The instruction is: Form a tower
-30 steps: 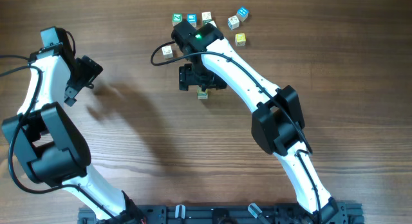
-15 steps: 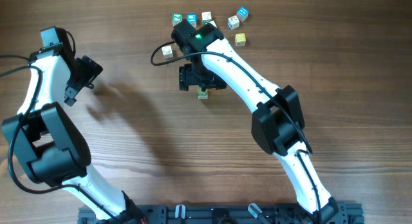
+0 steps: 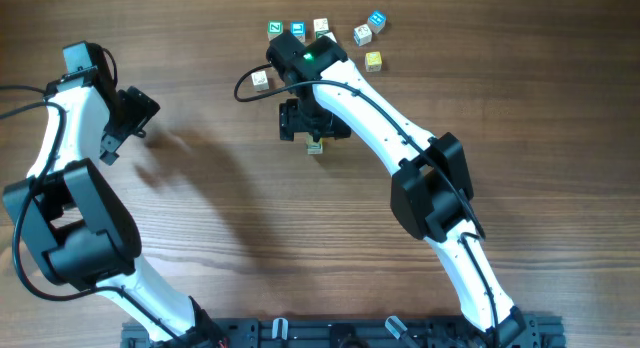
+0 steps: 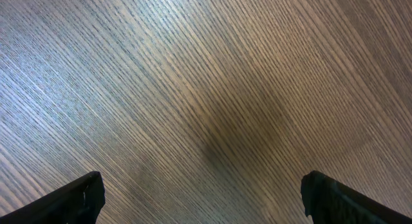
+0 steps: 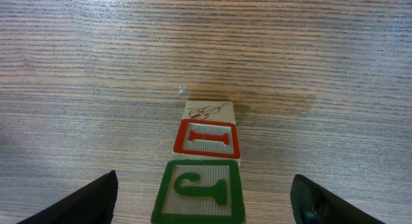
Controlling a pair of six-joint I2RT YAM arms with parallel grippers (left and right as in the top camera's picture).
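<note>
In the right wrist view a small stack of alphabet cubes, the tower (image 5: 201,166), stands on the wood. Its nearest cube is green-framed with a letter (image 5: 198,192). Beyond it show a red-framed "I" face (image 5: 206,139) and a pale picture face (image 5: 207,110). My right gripper (image 5: 203,201) is open and straddles the green cube, with a gap on each side. In the overhead view that gripper (image 3: 303,121) hovers over the tower (image 3: 314,146), hiding most of it. My left gripper (image 4: 203,198) is open over bare wood, far left (image 3: 133,115).
Several loose letter cubes lie at the back of the table: a blue-green pair (image 3: 286,29), a pale one (image 3: 321,27), another (image 3: 362,34), a blue one (image 3: 377,20), a yellow one (image 3: 373,60) and a pale one (image 3: 260,79) beside my right arm.
</note>
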